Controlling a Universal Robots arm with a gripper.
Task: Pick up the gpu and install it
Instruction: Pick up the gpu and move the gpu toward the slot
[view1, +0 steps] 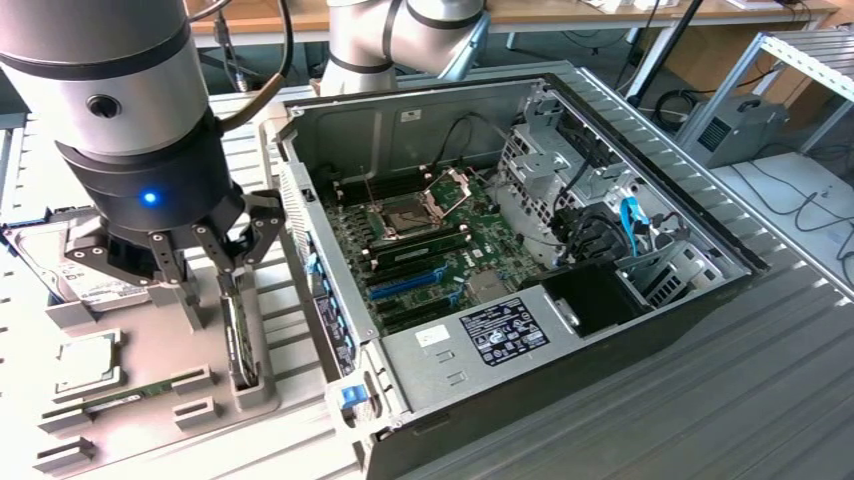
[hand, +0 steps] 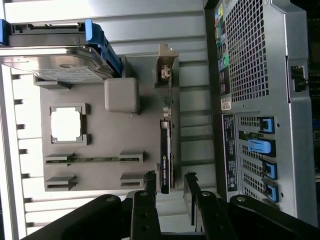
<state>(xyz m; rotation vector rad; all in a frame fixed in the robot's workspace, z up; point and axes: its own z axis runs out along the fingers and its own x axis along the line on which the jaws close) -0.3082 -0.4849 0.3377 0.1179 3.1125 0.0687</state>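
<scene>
- The hand (view1: 214, 275) is open and empty, its jaws about half open.
- The gpu (hand: 166, 150) stands on edge in a grey holder (hand: 100, 135) straight below the hand. Its thin body is lined up with the gap between the fingers (hand: 150, 187) and seems to touch neither.
- The open case (view1: 534, 250) sits just beside the hand on the counter (view1: 747, 400).
- The card looks stiff and fairly light, but fragile at the fan and bare board.
- The best hold is probably pads flat on both faces, mid-length, clear of the bracket.

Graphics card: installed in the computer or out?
Out. The card stands on edge in the grey tray beside the case, open hand over it.
</scene>
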